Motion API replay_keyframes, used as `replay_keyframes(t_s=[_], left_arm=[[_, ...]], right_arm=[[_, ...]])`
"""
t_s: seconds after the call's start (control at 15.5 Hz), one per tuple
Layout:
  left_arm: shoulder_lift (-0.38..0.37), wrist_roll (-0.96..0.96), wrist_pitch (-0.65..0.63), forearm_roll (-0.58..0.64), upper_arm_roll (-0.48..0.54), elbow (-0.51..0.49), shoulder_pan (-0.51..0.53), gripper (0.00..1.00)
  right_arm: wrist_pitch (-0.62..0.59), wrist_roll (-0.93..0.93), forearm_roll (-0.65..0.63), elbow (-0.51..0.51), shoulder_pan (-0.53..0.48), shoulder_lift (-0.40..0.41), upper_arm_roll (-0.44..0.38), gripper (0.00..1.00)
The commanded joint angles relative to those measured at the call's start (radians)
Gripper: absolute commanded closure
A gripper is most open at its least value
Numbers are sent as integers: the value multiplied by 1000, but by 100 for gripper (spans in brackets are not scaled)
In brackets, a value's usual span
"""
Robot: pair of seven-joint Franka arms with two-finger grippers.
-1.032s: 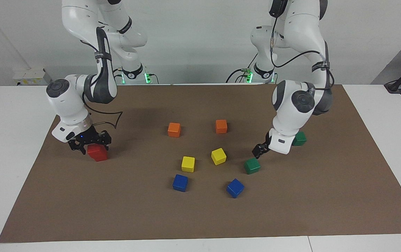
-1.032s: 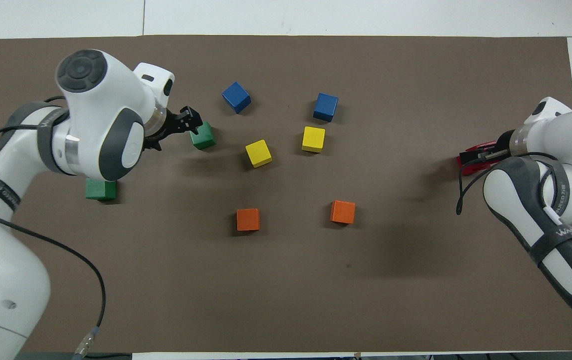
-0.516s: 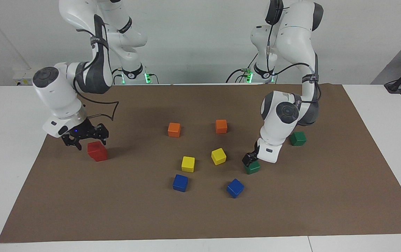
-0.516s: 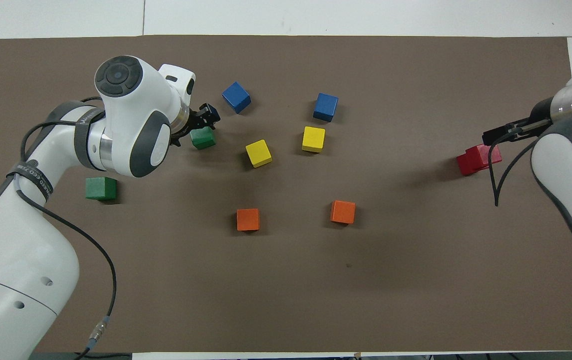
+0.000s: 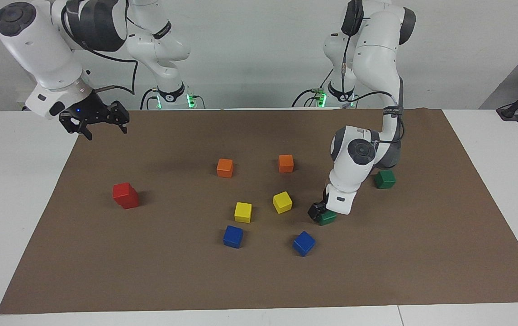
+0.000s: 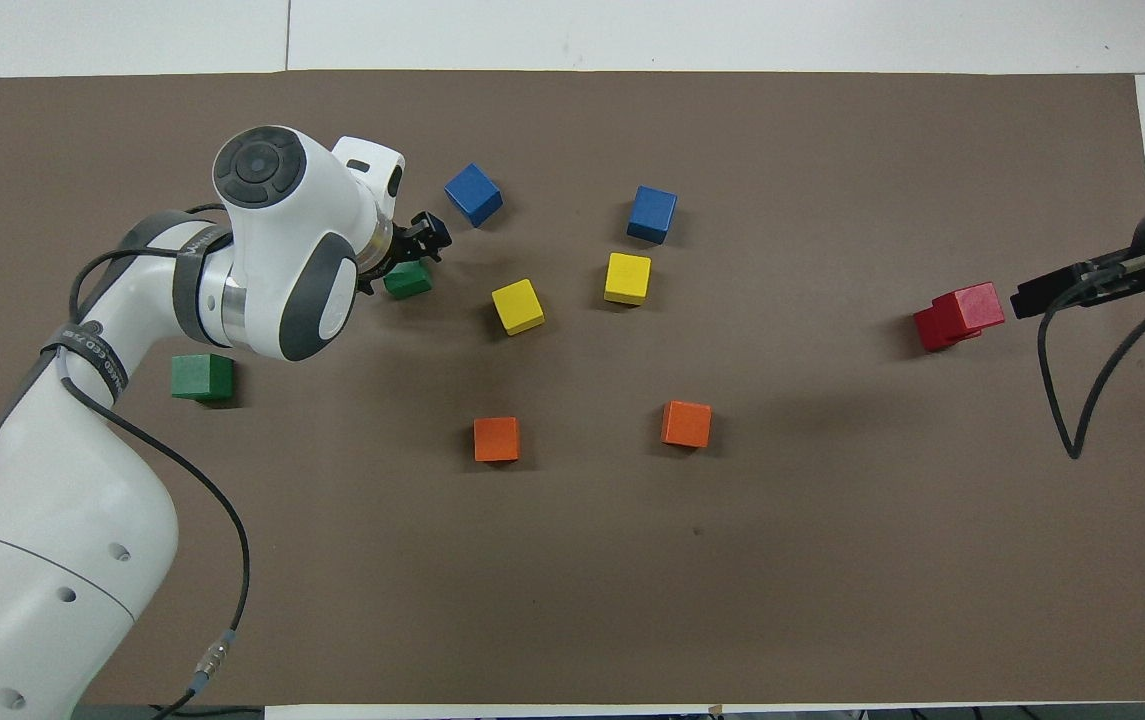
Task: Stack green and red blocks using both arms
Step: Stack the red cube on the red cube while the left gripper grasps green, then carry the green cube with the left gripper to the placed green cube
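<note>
Two red blocks (image 5: pixel 125 195) stand one on the other near the right arm's end of the mat; they also show in the overhead view (image 6: pixel 962 312). My right gripper (image 5: pixel 105 129) is open and empty, raised high over the mat's edge, apart from the red blocks; it shows in the overhead view (image 6: pixel 1027 297) too. My left gripper (image 5: pixel 318 212) is down at one green block (image 5: pixel 328 218), also in the overhead view (image 6: pixel 407 281). The other green block (image 5: pixel 384 179) lies nearer to the robots, beside the left arm (image 6: pixel 202 377).
Two orange cubes (image 5: pixel 225 167) (image 5: pixel 286 163), two yellow cubes (image 5: pixel 243 212) (image 5: pixel 282 202) and two blue cubes (image 5: pixel 233 236) (image 5: pixel 304 243) lie in the middle of the brown mat (image 5: pixel 259 280). One yellow and one blue cube are close to the left gripper.
My right gripper has let go of the top red block and risen up and away. My left gripper has come down onto the green block.
</note>
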Motion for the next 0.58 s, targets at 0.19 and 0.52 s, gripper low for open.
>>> replay_keyframes(t_s=[0.19,0.52], left_arm=[[-12,-163,8,20,11,-13,-16,100],[-22,-146,-207,34,11,88,5,100]], right_arm=[[-75,82,-17,-1,4,-19,10,0],[-18,91,-20,-28,4,-31,13,0]])
